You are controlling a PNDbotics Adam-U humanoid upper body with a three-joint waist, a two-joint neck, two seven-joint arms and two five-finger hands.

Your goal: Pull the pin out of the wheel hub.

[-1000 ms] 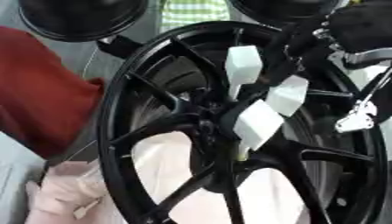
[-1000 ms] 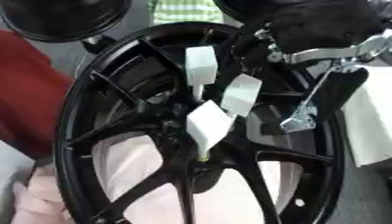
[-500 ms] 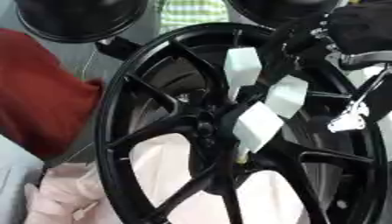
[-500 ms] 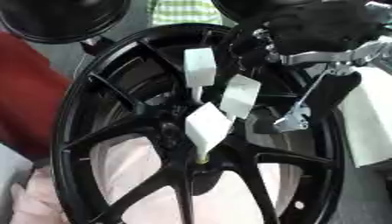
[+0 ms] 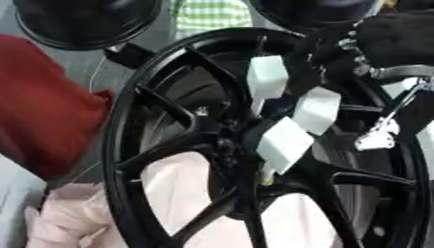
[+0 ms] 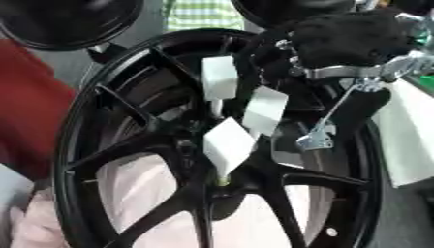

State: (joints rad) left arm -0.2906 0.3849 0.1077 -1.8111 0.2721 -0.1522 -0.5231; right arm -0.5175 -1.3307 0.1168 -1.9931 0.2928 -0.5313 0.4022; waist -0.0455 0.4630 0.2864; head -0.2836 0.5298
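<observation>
Change: right hand (image 6: 339,41) has crept a little further left over the rim since a second ago.
Wheel (image 6: 169,145): black, lying flat, fills the view.
Pins (image 6: 227,145): three white cubes at the hub, centre.
Right hand: at 1 o'clock, grip cannot be told.
Cloth (image 5: 59,227): pink, 7 o'clock.

**No readable text in view**

No lettering, number, brand or sign can be read anywhere. The three white cubes standing on stems at the wheel hub (image 6: 208,150), just below and left of the right hand (image 6: 339,41), show blank faces; the black rim carries no legible marking.
</observation>
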